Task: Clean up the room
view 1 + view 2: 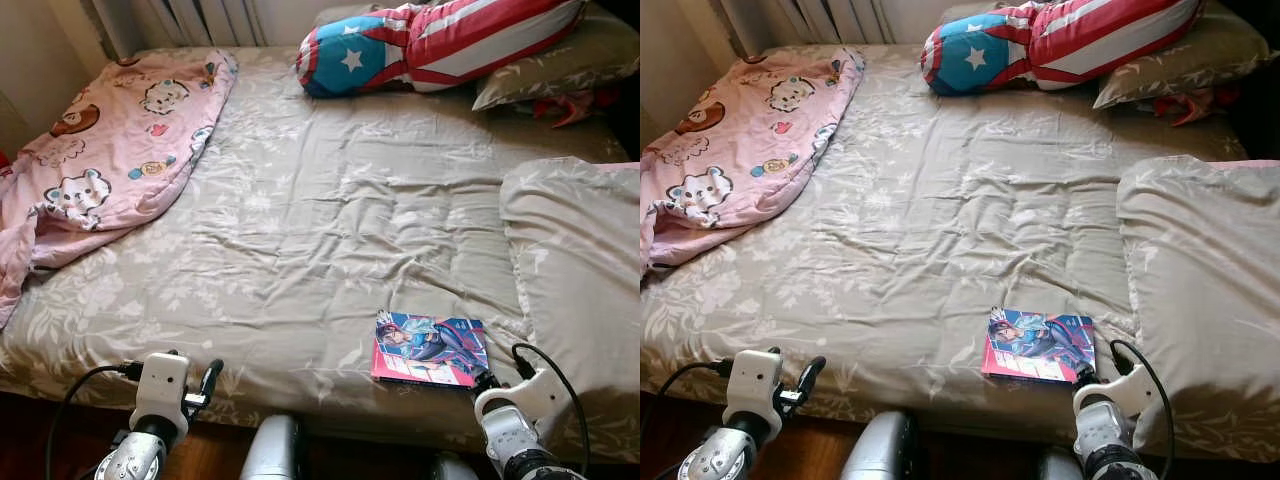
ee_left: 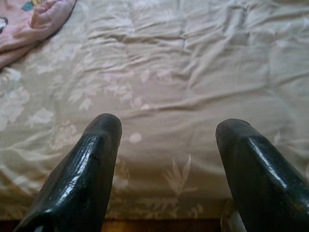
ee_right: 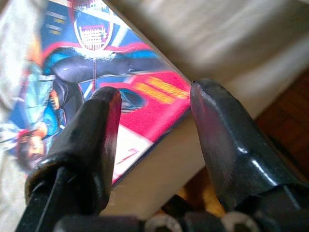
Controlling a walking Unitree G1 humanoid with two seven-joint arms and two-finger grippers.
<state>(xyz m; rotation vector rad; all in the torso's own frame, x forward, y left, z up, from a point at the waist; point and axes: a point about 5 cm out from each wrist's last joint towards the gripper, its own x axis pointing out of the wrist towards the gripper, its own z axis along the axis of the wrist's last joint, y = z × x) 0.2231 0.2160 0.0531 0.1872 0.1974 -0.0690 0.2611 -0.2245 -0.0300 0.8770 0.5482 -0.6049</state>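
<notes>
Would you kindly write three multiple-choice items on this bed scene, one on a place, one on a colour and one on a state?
1. Where does the book lie?
A. by the bed's near edge, before the right gripper
B. on the flag pillow
C. under the blanket

2. What is the main colour of the blanket?
A. green
B. pink
C. black

3. How does the left gripper stand?
A. shut on the book
B. shut on the blanket
C. open, holding nothing

Answers: 1 A, the book rests flat near the bed's front edge with the right gripper's open fingers at its corner. 2 B, the cartoon-print blanket at the bed's left is pink. 3 C, the left wrist view shows its fingers wide apart over bare sheet.
</notes>
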